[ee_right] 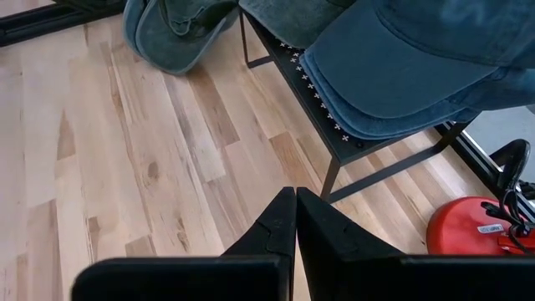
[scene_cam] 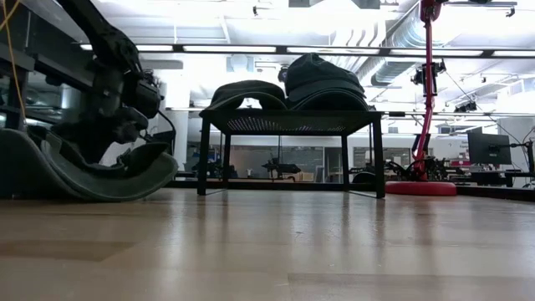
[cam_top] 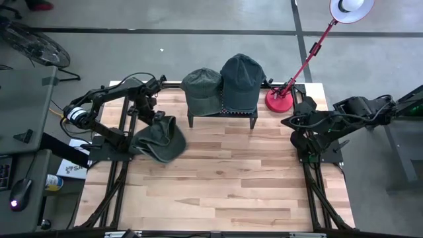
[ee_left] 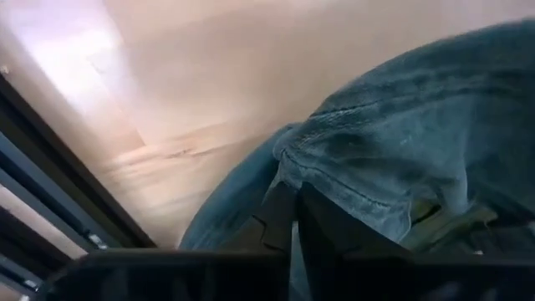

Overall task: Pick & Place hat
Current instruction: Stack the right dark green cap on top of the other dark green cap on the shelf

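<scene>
A dark green cap [cam_top: 160,139] sits at the table's left side, under my left gripper [cam_top: 154,118], which is shut on it. The low view shows this cap [scene_cam: 92,176] with its curved brim low by the wood. Two more caps, one green [cam_top: 201,89] and one blue-green [cam_top: 241,78], rest on a black rack [cam_top: 222,116] at the far middle. My right gripper [ee_right: 294,199] is shut and holds nothing; it hovers over the table's right side [cam_top: 291,123], near the rack. My left gripper [ee_left: 292,219] pinches the cap's stitched edge [ee_left: 334,171] between its two fingers, coming at it from above and slanting down. The cap hangs below and around the fingers. Its lower part [scene_cam: 79,194] rests on the table or just above it; I cannot tell which.
A red lamp base [cam_top: 279,100] with a slanting red stem stands at the far right corner, next to the rack's right end. Bare wood [cam_top: 225,178] stretches across the middle and near side. The rack's legs [scene_cam: 204,159] stand on the table.
</scene>
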### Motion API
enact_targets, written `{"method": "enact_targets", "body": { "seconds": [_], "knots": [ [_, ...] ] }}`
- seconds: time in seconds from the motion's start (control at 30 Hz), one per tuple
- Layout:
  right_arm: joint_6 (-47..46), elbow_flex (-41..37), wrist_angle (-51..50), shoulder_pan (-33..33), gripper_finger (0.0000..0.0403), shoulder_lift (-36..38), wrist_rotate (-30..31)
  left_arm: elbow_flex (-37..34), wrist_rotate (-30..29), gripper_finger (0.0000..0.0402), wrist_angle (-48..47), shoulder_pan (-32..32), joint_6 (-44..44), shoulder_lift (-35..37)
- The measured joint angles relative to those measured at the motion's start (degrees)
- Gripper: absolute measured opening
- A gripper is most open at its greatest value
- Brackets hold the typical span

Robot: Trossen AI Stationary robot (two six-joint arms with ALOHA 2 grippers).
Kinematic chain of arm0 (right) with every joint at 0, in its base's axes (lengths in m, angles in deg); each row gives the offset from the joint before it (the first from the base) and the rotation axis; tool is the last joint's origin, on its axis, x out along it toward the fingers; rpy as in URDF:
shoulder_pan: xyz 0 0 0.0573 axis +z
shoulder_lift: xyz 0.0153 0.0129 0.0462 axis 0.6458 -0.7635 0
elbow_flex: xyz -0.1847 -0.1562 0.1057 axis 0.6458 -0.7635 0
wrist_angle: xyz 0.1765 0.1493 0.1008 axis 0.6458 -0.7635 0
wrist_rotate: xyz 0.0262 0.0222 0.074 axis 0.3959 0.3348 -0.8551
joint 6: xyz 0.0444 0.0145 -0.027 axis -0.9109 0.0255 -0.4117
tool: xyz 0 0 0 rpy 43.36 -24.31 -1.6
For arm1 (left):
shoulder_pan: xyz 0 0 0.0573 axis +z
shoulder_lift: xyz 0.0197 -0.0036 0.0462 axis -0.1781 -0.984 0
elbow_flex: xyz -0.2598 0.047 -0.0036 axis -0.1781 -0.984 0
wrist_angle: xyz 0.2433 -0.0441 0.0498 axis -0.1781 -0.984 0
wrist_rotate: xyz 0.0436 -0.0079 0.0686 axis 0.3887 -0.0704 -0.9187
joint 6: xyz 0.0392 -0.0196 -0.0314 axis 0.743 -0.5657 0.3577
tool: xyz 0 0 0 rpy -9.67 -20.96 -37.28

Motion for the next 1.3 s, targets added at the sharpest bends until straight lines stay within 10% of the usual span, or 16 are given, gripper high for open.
{"method": "enact_targets", "body": {
  "seconds": [0.63, 1.3],
  "knots": [
    [0.6, 0.0, 0.0, 0.0, 0.0004, 0.0, -2.1, 10.3, 1.8, 0.0001, -16.9, -7.7, 0.7, 14.1],
    [5.7, 0.0, 0.0, 0.0, 0.0005, 0.0, -2.8, 37.3, 1.4, 0.0, -18.9, -45.9, -21.2, 18.5]
  ]
}}
